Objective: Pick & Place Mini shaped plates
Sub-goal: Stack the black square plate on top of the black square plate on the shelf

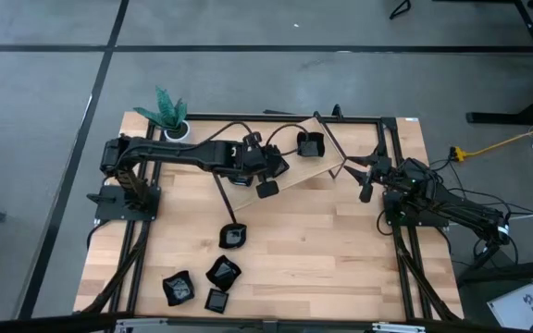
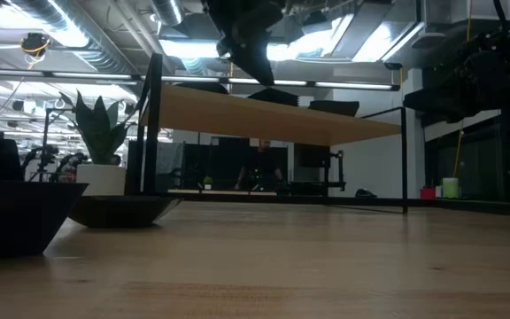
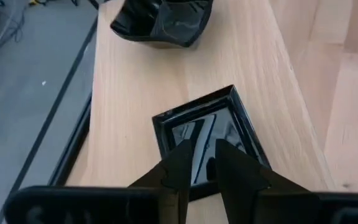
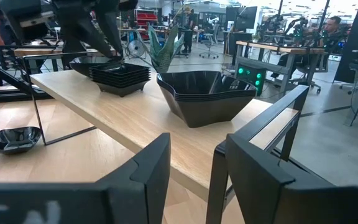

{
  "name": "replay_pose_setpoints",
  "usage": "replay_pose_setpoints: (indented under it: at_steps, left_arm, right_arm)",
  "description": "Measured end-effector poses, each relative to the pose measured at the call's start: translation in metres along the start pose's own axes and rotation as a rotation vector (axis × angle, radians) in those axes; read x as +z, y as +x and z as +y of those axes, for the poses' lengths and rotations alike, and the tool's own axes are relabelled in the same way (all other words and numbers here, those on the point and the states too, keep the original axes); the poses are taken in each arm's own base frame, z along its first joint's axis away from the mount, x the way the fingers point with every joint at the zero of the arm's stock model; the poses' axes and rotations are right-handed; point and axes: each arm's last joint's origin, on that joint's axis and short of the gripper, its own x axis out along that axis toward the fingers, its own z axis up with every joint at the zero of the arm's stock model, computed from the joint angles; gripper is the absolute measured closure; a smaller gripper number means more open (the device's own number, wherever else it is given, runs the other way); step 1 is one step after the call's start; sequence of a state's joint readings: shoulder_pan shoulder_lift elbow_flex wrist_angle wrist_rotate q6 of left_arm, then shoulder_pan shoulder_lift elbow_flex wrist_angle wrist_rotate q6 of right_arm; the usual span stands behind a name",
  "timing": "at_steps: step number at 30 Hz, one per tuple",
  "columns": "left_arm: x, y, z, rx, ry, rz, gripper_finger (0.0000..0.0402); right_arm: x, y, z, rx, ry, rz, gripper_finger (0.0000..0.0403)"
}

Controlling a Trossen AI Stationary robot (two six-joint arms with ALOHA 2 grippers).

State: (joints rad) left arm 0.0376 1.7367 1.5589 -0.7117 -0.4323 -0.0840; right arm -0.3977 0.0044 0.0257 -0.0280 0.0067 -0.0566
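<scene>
High view: left end effector [image 1: 265, 176] hangs over a raised wooden shelf [image 1: 322, 169] that slants across the far part of the counter [image 1: 340, 250].
- Square plate stack [image 3: 205, 134]: black, glossy, directly beneath the left end effector on the shelf. The fingers stand narrow, their tips over the top plate's inside; whether they touch or pinch its rim cannot be told. Likely step: leaving the stack after adding a plate.
- Scalloped plate stack [image 4: 205, 94]: on the shelf, farther along from the left end effector, nearer the right one. Nesting like shapes seems the reason for the piles.
- Loose mini plates: one [image 1: 233, 237] below the left end effector toward the near edge; three more [image 1: 204, 284] clustered at the counter's near edge (probably the pick-up zone).
- Right end effector [image 1: 366, 181]: partly open, empty, waiting just off the shelf's end.
- Potted plant [image 1: 167, 115]: far corner, behind the left arm, untouched.
</scene>
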Motion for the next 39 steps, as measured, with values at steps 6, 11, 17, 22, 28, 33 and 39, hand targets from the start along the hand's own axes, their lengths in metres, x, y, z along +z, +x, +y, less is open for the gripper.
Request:
replay_pose_setpoints:
  at_steps: [6, 11, 17, 22, 28, 33, 39]
  left_arm:
    - [0.003, -0.005, -0.006, 0.0, 0.021, -0.045, 0.0336]
    - [0.003, -0.009, -0.014, -0.013, 0.049, -0.053, 0.0336]
    - [-0.001, -0.026, -0.045, -0.046, 0.16, -0.09, 0.0336]
    - [-0.008, -0.045, -0.076, -0.078, 0.225, -0.124, 0.0336]
    - [-0.022, -0.068, -0.108, -0.11, 0.29, -0.136, 0.0336]
    - [-0.04, -0.083, -0.125, -0.143, 0.296, -0.079, 0.0336]
    - [-0.067, -0.101, -0.144, -0.153, 0.272, 0.034, 0.0336]
  right_arm:
    - [0.0, 0.0, 0.0, 0.0, 0.0, 0.0, 0.0249]
    - [0.0, 0.0, 0.0, 0.0, 0.0, 0.0, 0.0249]
    - [0.0, 0.0, 0.0, 0.0, 0.0, 0.0, 0.0249]
    - [0.0, 0.0, 0.0, 0.0, 0.0, 0.0, 0.0249]
    - [0.0, 0.0, 0.0, 0.0, 0.0, 0.0, 0.0249]
    - [0.0, 0.0, 0.0, 0.0, 0.0, 0.0, 0.0249]
    - [0.0, 0.0, 0.0, 0.0, 0.0, 0.0, 0.0249]
